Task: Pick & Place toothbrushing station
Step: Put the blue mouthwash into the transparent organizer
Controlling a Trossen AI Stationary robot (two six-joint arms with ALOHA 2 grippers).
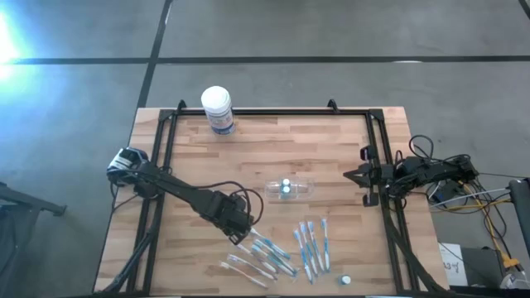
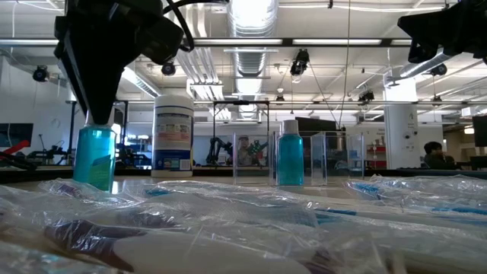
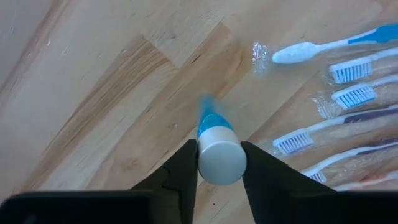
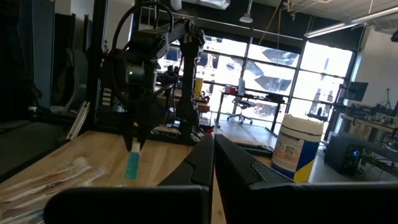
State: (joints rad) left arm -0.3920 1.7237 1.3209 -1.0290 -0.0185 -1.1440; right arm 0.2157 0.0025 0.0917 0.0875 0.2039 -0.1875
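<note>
The toothbrushing station [image 1: 290, 189], a clear oval holder, was seen lying near the middle of the table [image 1: 331, 141], with one small blue bottle [image 1: 286, 186] already standing inside it, seemingly placed there as the first item of the set. At about seven o'clock from it, the left gripper [image 1: 241, 236] was closed around the white cap of a second blue bottle [image 3: 214, 140], held upright just above the wood, presumably so that it could be carried cap-up to the holder. Two such bottles were therefore counted. Wrapped toothbrushes [image 1: 308, 246] were spread at five to seven o'clock of the station in two loose groups, about four on the right and roughly five or six on the left, the exact number being hard to tell. One small round cap-like item [image 1: 345, 281] lay farther out. One white tub [image 1: 217, 109] stood at eleven o'clock. The right gripper [image 1: 352, 175] was parked at three o'clock by the table edge, its fingers pressed together on nothing.
</note>
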